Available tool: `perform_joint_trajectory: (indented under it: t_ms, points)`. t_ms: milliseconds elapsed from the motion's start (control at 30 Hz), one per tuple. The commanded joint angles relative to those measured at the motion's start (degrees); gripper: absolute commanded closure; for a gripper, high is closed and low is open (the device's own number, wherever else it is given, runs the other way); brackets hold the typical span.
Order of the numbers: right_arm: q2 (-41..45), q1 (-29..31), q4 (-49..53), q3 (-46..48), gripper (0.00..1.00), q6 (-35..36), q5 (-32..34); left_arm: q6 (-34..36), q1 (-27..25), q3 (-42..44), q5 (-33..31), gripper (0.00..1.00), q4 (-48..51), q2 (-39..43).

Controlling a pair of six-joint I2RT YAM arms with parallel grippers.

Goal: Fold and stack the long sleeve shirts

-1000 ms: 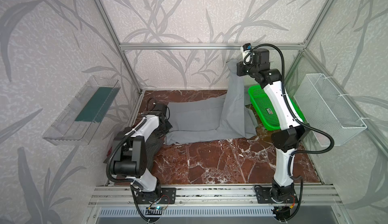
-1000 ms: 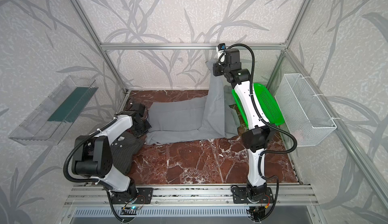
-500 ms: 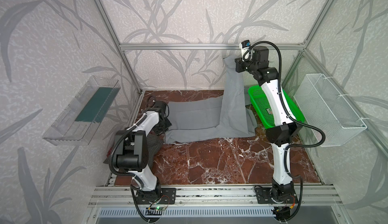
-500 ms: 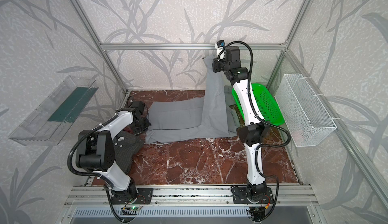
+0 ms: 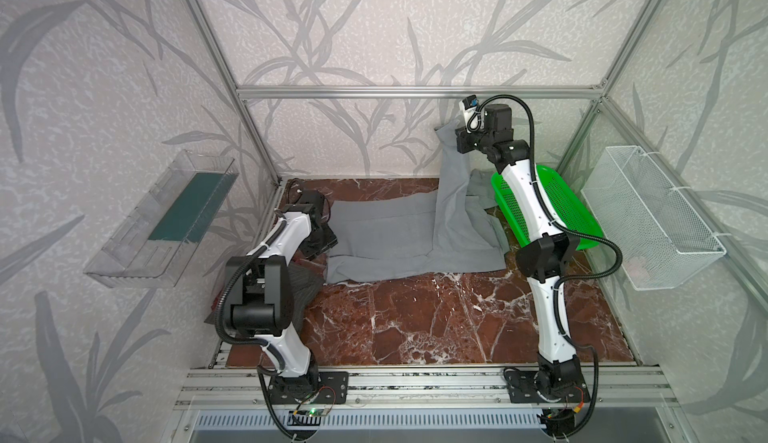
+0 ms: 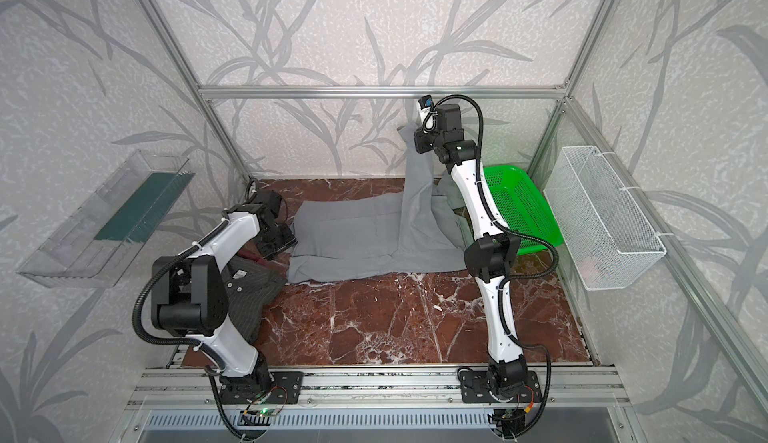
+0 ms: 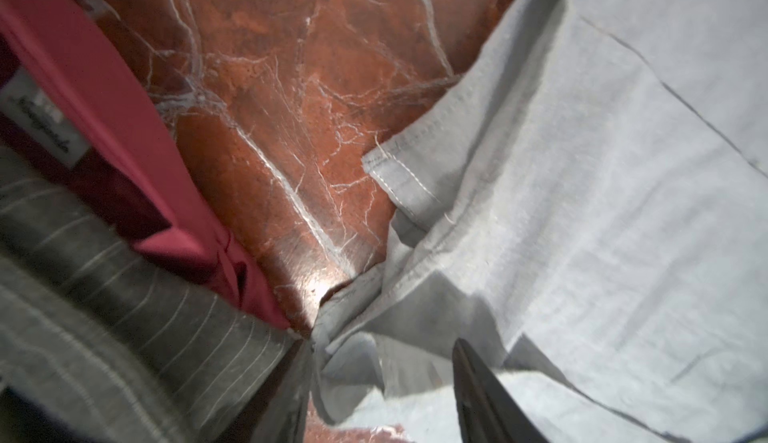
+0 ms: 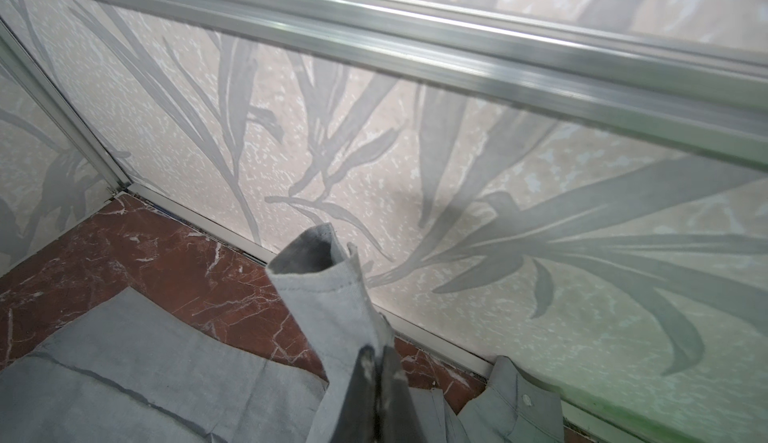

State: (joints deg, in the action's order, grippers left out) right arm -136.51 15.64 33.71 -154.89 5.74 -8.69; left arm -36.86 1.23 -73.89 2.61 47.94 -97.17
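Holding a grey shirt (image 5: pixel 382 229) sleeve aloft, upper centre-right, the right tool (image 8: pixel 376 372) is clenched; the shirt body lies mid-frame on the bench (image 5: pixel 415 320). The left tool (image 5: pixel 328 240) grips nothing.

I'm driving two matching arms: the left arm (image 5: pixel 291 234) and right arm (image 5: pixel 525 196) both have glossy white links between chunky black joint housings (image 5: pixel 546 254). A ribbed black cable (image 5: pixel 618 255) runs along each, pinned to the white shells with pale ties, and small dark holes dot the shells. Each arm stands on a black base plate (image 5: pixel 332 380) with bolts showing. The right wrist carries a small white camera (image 5: pixel 470 107) with a blue top. A green light (image 6: pixel 458 146) glows by the left arm's base. The right gripper (image 8: pixel 376 349) has dark fingers (image 8: pixel 360 382) scuffed pale; the left arm's two visible fingers are plain black.
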Motion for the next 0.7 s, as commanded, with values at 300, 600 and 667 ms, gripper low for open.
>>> perform_joint_trajectory:
  t_ms: [300, 600, 667]
  points:
    - [15.61, 8.82, -1.84, 21.16, 1.00, -3.08, 17.90, 6.11, 0.19, 9.33, 4.56, 0.33, -0.17, 18.63]
    - [31.45, 19.56, -13.30, 48.34, 1.00, -7.18, 21.85, 5.66, 0.17, 14.66, 3.77, 0.33, -5.01, 23.72]
    - [32.97, 22.07, -13.71, 51.05, 1.00, -8.26, 23.60, 5.81, 0.18, 15.76, 3.20, 0.33, -5.78, 24.88]
